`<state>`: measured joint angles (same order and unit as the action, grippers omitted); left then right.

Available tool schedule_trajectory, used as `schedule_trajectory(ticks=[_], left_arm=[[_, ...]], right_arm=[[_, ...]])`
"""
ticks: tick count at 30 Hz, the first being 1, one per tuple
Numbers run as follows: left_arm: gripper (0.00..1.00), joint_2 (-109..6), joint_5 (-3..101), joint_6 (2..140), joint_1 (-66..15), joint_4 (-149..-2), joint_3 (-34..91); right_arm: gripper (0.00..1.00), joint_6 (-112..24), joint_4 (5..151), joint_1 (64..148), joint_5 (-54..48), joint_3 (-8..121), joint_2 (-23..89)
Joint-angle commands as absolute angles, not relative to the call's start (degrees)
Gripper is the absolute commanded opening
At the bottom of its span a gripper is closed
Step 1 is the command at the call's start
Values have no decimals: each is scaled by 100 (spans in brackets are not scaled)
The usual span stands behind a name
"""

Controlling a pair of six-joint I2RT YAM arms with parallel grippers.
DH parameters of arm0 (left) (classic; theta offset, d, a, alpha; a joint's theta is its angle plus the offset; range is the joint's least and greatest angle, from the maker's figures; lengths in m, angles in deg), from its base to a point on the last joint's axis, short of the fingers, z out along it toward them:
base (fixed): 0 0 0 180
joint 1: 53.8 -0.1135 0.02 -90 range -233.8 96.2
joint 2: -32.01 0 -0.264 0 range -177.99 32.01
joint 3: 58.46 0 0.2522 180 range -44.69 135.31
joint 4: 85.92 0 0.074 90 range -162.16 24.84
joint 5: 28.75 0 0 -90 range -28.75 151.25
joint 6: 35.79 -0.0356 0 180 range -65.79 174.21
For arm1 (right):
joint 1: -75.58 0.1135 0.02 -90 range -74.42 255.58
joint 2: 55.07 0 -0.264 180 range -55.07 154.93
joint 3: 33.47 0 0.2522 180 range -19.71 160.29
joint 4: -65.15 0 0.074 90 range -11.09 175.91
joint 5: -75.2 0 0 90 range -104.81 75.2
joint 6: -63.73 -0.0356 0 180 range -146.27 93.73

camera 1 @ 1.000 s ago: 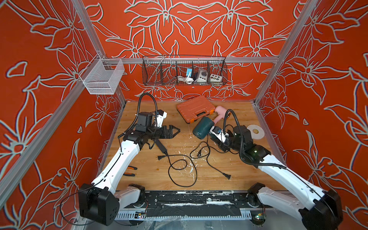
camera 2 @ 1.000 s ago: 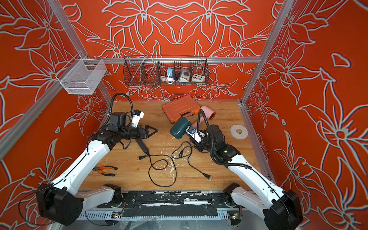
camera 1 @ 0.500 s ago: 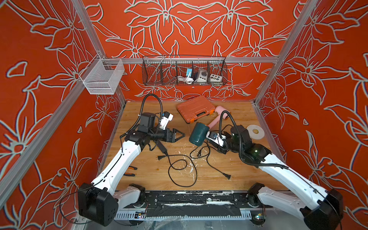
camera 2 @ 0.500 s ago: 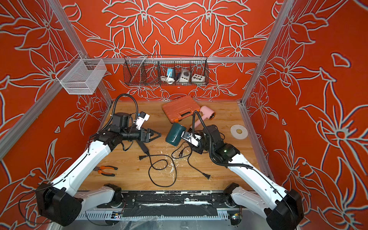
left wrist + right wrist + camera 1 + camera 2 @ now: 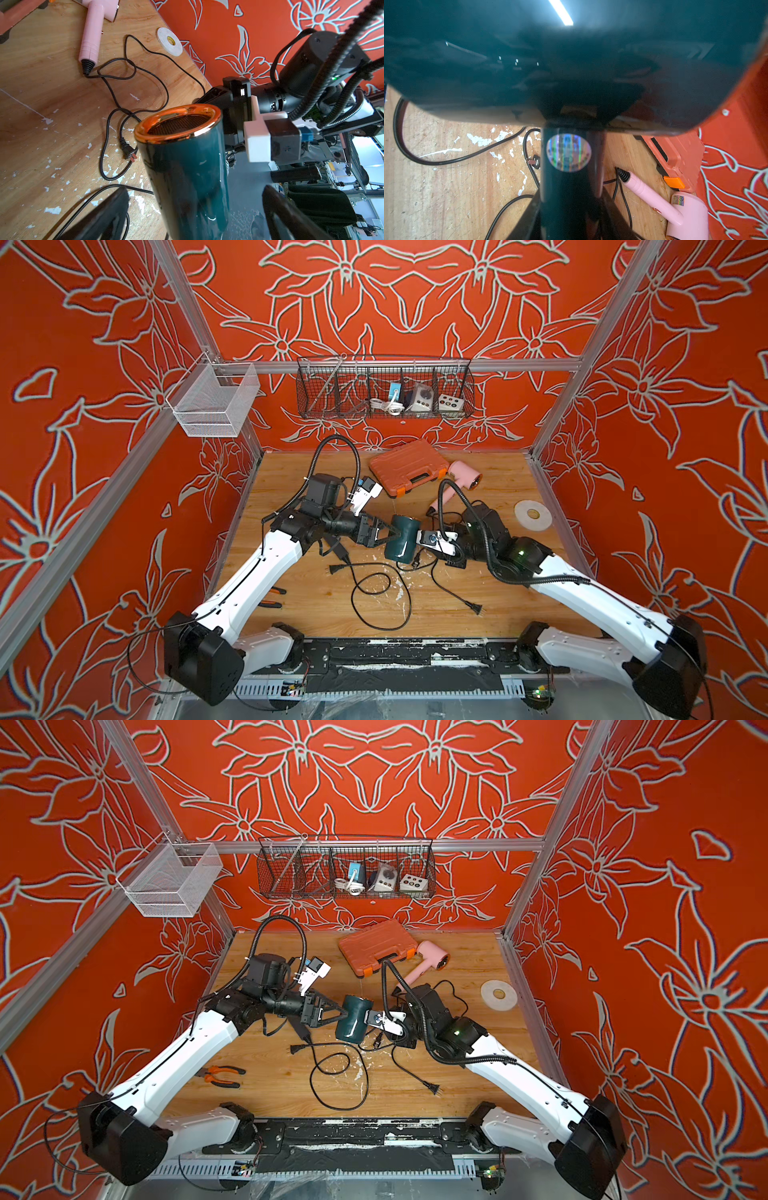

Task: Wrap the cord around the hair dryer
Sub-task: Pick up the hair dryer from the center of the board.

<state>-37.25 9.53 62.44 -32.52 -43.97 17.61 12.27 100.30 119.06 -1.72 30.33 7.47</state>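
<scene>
The dark green hair dryer [image 5: 402, 539] [image 5: 353, 1020] hangs above the middle of the wooden table, its copper-rimmed barrel [image 5: 182, 158] roughly front to back. My right gripper [image 5: 571, 216] is shut on its handle [image 5: 569, 187]. My left gripper [image 5: 392, 534] [image 5: 193, 209] is open, one finger on each side of the barrel with a gap on both sides. Black cord [image 5: 376, 601] lies in loose loops on the wood below, with plugs [image 5: 334, 570] [image 5: 478, 608] at its ends. I cannot tell which strand runs to the green dryer.
A pink hair dryer [image 5: 457, 483] with its own thin cord lies behind my right arm, next to an orange tool case [image 5: 405, 467]. A white tape roll [image 5: 533, 514] is at the right edge, pliers [image 5: 222, 1075] front left. Wire baskets [image 5: 384, 393] [image 5: 212, 402] hang on the walls.
My right arm carried the green dryer left and toward the front. My left gripper swung right to meet it, and its open fingers now straddle the barrel.
</scene>
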Motion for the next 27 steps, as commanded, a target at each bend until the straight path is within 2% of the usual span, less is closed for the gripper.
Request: schedule_trajectory(ticks=[1,8,13,23,27], left_arm=[[97,-3823,1023,5902,-3137,-4110,1924],[93,-4064,1262,5613,-2849,-3704,2008],[84,-4086,1383,5716,-2710,-3937,1960],[84,-4006,1398,5939,-2647,-4409,1768],[79,-4070,1362,5922,-2631,-4385,1729]], right_arm=[[0,1400,9689,12014,-295,3359,748],[0,1467,9576,12227,-443,3408,796],[0,1471,9522,12334,-485,3444,834],[0,1299,9238,12493,-399,3477,920],[0,1293,9171,12542,-417,3502,956]])
